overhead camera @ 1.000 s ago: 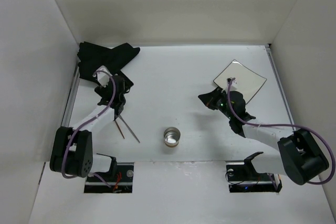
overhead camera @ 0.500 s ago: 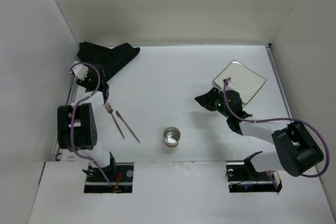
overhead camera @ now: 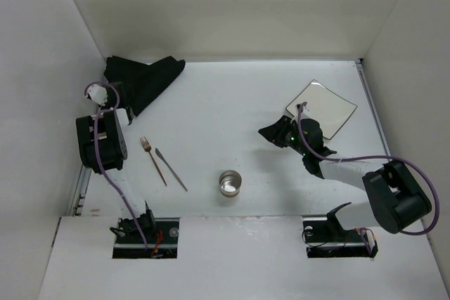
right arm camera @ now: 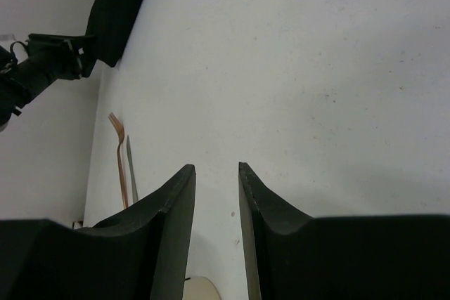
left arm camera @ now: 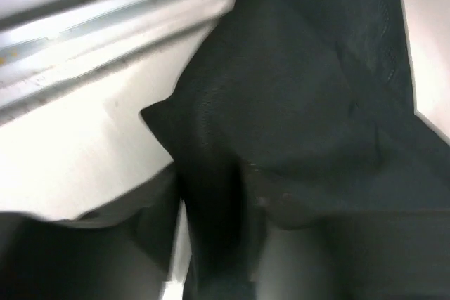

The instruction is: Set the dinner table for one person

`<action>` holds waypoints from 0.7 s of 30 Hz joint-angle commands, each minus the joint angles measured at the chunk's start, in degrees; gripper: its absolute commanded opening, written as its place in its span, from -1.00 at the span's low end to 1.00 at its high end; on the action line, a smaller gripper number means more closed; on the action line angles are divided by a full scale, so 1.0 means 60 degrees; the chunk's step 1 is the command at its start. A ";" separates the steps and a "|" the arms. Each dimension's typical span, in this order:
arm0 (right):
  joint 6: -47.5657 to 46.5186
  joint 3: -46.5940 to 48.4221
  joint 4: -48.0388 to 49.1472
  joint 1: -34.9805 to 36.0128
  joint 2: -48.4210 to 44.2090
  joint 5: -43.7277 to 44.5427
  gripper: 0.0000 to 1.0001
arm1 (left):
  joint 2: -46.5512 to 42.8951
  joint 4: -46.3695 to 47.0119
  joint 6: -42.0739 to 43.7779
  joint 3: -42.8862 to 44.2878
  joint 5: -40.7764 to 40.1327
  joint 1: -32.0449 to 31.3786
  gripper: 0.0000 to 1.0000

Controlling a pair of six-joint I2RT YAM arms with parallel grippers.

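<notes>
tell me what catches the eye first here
A crumpled black cloth fills the far left corner of the white dinner table. A shiny square plate lies at far right. Near the front sit a metal cup at centre and, to its left, a fork and knife side by side.

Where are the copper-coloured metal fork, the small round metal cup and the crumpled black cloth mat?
copper-coloured metal fork (overhead camera: pixel 155 164): top external view, middle of its handle.
small round metal cup (overhead camera: pixel 229 183): top external view, its inner bottom.
crumpled black cloth mat (overhead camera: pixel 144 79): top external view, middle of the fabric.

Empty, narrowly parted gripper (right arm camera: pixel 215 168); fork (right arm camera: pixel 118 151), knife (right arm camera: pixel 131 172) left.
</notes>
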 commanded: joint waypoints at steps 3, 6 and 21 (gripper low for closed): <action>-0.0098 0.0308 0.0482 0.0116 -0.0105 -0.0165 -0.27 | -0.0294 0.0132 -0.0128 0.0231 0.1035 -0.0755 -0.69; -0.0186 0.0337 0.0424 0.0116 -0.0062 0.0026 -0.26 | -0.0660 0.0556 -0.0259 -0.0354 0.1183 -0.1750 -0.79; -0.0069 0.0161 0.0379 -0.0075 -0.0340 -0.0091 -0.26 | -0.2182 0.1670 -0.1153 -0.2772 -0.0398 -0.6324 -0.01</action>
